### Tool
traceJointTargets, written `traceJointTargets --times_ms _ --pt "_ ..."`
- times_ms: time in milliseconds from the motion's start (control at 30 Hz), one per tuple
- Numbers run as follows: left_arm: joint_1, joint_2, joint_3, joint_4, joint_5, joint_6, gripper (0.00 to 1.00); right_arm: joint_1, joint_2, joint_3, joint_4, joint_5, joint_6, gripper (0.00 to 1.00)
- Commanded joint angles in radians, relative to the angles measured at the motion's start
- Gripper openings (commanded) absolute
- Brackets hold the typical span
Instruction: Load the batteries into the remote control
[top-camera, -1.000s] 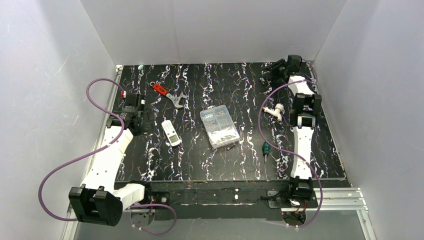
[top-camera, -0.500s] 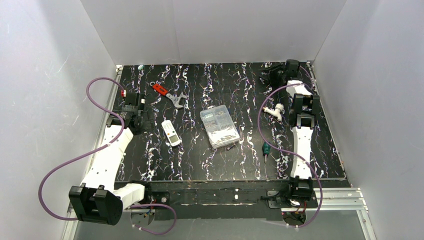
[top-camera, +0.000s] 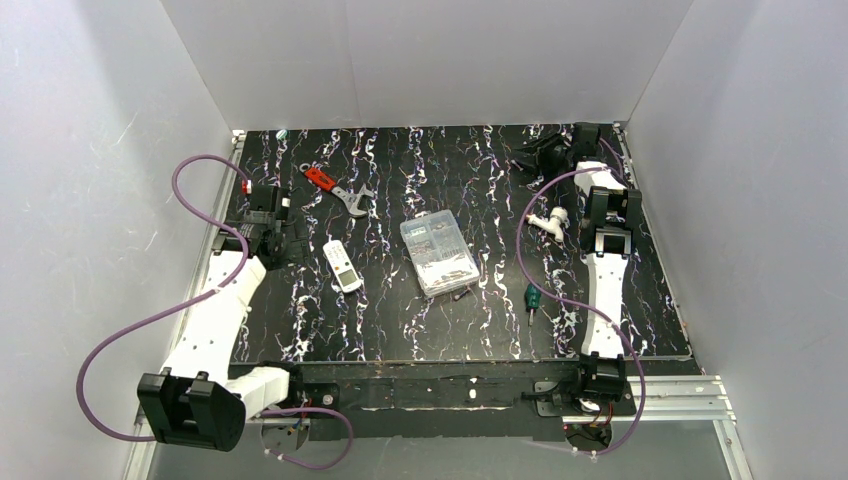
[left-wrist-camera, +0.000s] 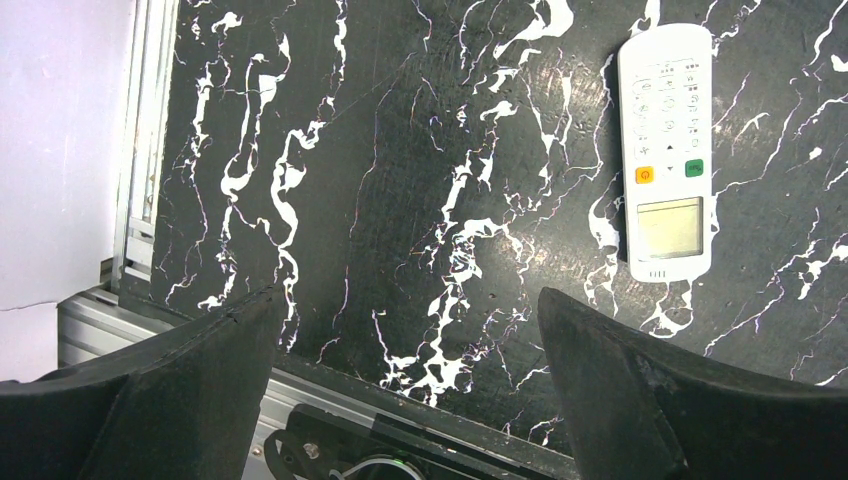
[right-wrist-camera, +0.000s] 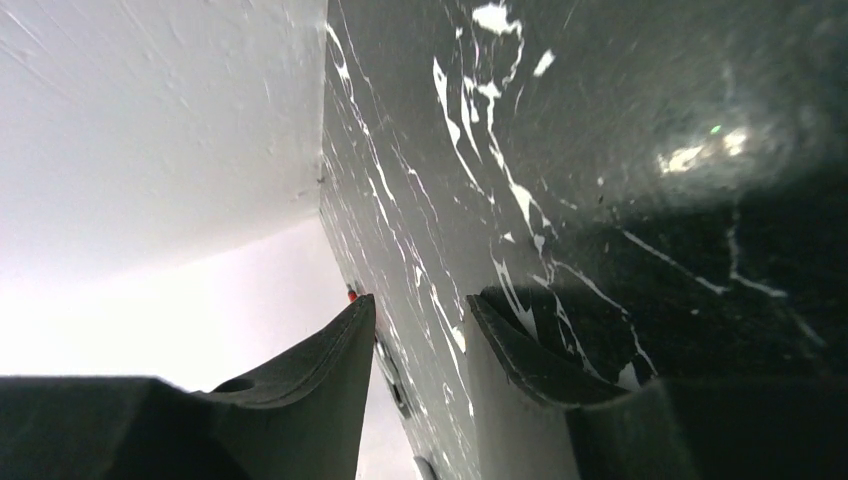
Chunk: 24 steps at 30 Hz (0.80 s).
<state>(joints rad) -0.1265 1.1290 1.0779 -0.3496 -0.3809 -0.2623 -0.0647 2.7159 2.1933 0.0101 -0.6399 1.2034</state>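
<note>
The white remote control (top-camera: 342, 266) lies face up on the black marbled table, left of centre. In the left wrist view the remote control (left-wrist-camera: 667, 150) shows its display, an orange button and a green button. My left gripper (top-camera: 280, 240) hangs just left of it, open and empty (left-wrist-camera: 408, 300), over bare table. My right gripper (top-camera: 535, 155) is at the far right corner, close to the back wall. Its jaws stand a little apart with nothing between them (right-wrist-camera: 415, 310). I can make out no batteries.
A clear compartment box (top-camera: 438, 253) of small parts lies mid-table. A red-handled wrench (top-camera: 340, 192) lies at the back left, a white plastic fitting (top-camera: 548, 220) and a green screwdriver (top-camera: 531, 298) on the right. White walls close three sides.
My right gripper has turned and shifted slightly at the far right corner. The left arm and the remote control have stayed put.
</note>
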Motion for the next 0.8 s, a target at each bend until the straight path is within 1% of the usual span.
traceJointTargets --times_ms 0,300,600,667,700,767 --pt "-0.002 -0.025 0.015 -0.082 -0.013 -0.003 0.99 0.002 -0.022 0.018 -0.116 -0.081 -0.085 0.47" --pt "-0.002 -0.042 0.005 -0.086 -0.015 -0.005 0.99 0.024 -0.028 0.056 -0.244 -0.117 -0.202 0.47" --pt "-0.002 -0.059 -0.008 -0.087 -0.008 -0.011 0.99 0.063 -0.083 0.024 -0.384 -0.113 -0.385 0.48" --pt "-0.002 -0.064 -0.010 -0.088 -0.006 -0.011 1.00 0.063 -0.094 0.013 -0.403 -0.109 -0.412 0.48" --pt "-0.002 -0.066 -0.012 -0.088 -0.005 -0.011 1.00 0.088 -0.104 0.005 -0.406 -0.104 -0.424 0.48" --pt "-0.002 -0.074 -0.015 -0.089 -0.006 -0.011 1.00 0.096 -0.125 -0.013 -0.415 -0.079 -0.462 0.48"
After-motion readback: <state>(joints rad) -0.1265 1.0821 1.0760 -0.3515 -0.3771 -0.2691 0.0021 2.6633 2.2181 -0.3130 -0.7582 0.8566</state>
